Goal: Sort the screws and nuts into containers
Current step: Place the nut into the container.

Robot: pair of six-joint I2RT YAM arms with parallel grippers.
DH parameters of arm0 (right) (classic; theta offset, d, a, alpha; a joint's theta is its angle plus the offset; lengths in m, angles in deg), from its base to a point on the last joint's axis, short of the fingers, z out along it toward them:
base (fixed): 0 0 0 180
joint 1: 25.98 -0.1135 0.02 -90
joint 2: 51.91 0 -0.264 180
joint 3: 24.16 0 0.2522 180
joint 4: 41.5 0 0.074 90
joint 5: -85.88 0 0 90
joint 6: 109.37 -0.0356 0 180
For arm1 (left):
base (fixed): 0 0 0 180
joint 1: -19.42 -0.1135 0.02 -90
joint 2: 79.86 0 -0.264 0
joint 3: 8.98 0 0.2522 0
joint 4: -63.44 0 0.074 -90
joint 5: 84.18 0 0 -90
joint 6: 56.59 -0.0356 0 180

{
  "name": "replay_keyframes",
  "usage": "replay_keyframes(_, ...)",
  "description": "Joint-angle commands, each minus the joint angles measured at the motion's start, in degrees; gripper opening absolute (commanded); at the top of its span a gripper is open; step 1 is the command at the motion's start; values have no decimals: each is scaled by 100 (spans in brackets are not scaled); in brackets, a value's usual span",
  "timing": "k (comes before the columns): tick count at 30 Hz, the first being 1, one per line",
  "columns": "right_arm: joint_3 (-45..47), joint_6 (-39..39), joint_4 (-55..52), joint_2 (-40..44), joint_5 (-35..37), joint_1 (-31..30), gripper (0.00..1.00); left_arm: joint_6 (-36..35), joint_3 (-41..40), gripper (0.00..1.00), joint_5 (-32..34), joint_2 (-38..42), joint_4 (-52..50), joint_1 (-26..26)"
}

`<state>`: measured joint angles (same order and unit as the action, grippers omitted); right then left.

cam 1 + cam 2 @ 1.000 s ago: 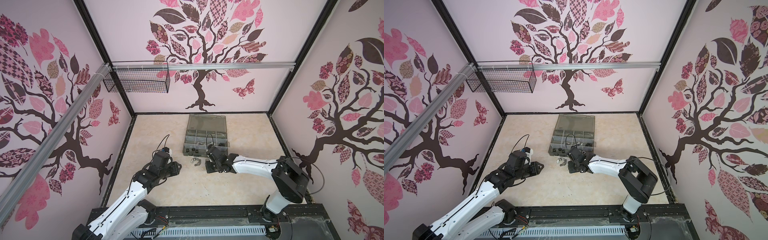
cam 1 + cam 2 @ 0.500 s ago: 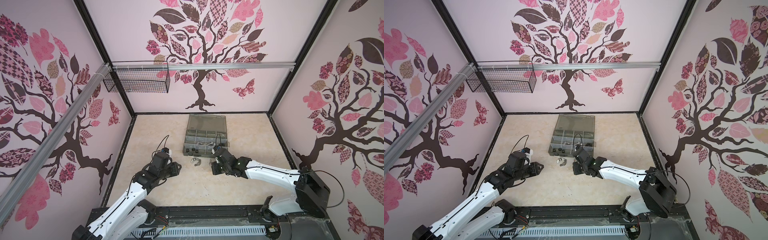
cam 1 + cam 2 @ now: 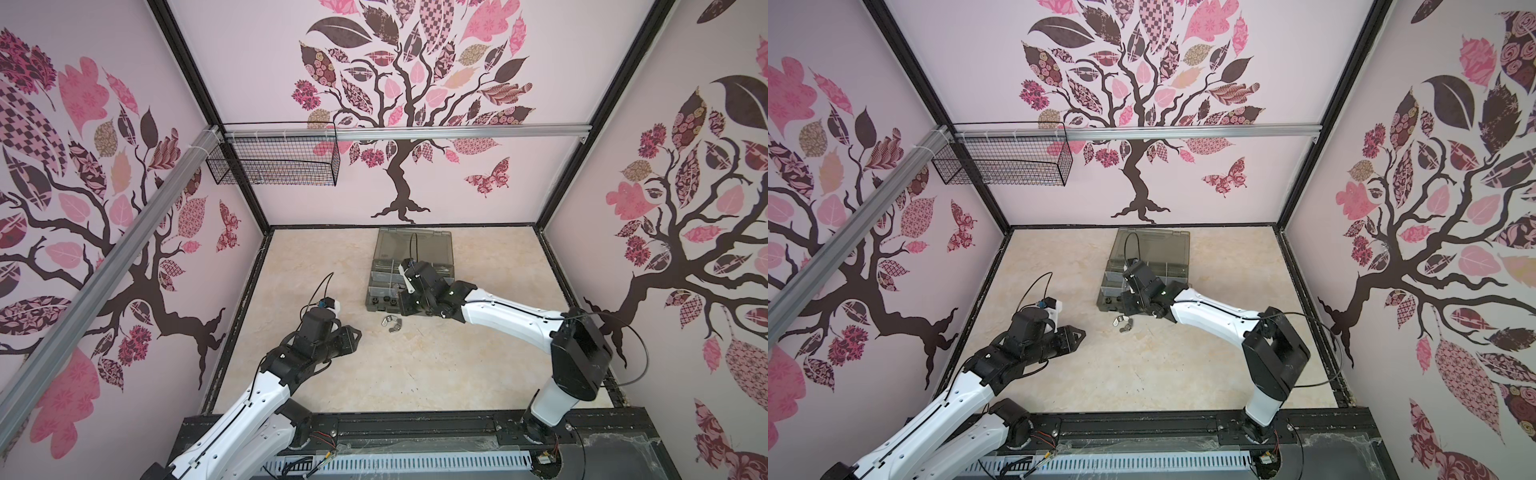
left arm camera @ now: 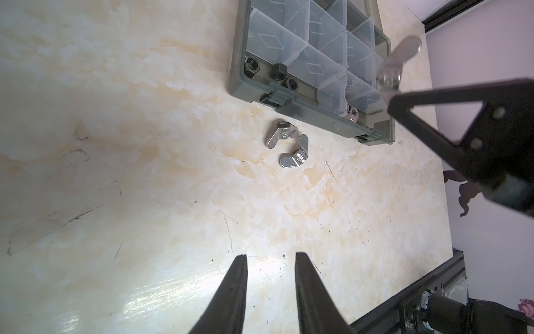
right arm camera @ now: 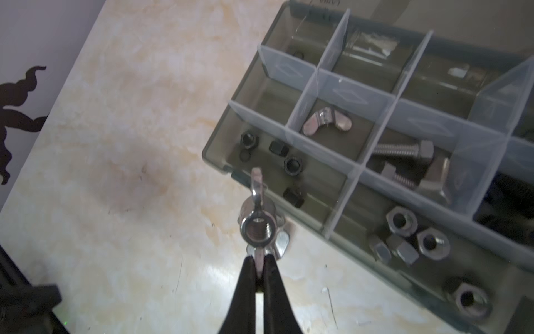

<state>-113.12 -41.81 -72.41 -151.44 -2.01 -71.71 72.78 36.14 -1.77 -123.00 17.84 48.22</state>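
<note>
1. The right gripper point(image 5: 260, 260) has its jaws pinched shut on one ear of a silver wing nut point(image 5: 256, 228). The threaded hole faces the wrist cam and the other ear pokes away. Grabbing an ear makes sense to me, since it's a thin flat tab and the rounded body would probably squirt out.
2. That nut hangs clear of the table point(image 4: 144, 173), right at the front wall of the organizer case point(image 5: 219, 162). I can't tell how high it is.
3. One row back there's a compartment that already holds a lone wing nut point(image 5: 326, 123). My guess is that's the destination, so the carry only has to clear a divider or two.
4. The rest of the case looks sorted by type. The black hex nuts point(image 5: 291, 166) are in the near corner, with the silver hex nuts point(image 5: 430, 241) further along the front row. The silver bolts point(image 5: 404, 150) sit behind them.
5. Two loose wing nuts point(image 4: 286, 144) lie on the table just beside the case's front wall, close together. Whether they touch, I can't say. They look like the only pieces not yet in the case.
6. The left gripper point(image 4: 270, 256) has its jaws a little apart with nothing between them. It sits over bare table, pointed at the loose pair but well short of it. It reads like it's parked out of the right arm's way.
</note>
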Motion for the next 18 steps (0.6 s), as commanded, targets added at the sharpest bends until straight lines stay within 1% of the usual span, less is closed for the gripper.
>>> replay_keyframes(1,-697,356,-297,-673,111,195,0,101,-191,32,84,131,20,6)
replay_keyframes(4,-1183,438,-452,-1097,153,356,0,71,-183,32,84,147,-50,4)
replay_keyframes(9,-1752,680,-763,-1584,446,468,0,79,-204,32,40,131,-35,10)
replay_keyframes(15,-2021,727,-930,-1930,562,563,0,85,-182,32,6,52,-3,20)
replay_keyframes(16,-2054,731,-952,-1980,579,561,2,112,-191,32,-2,34,22,18)
replay_keyframes(17,-2096,727,-972,-2022,590,569,6,131,-195,32,-14,25,46,14)
replay_keyframes(18,-2145,731,-1019,-2069,608,565,14,161,-216,32,-23,17,78,18)
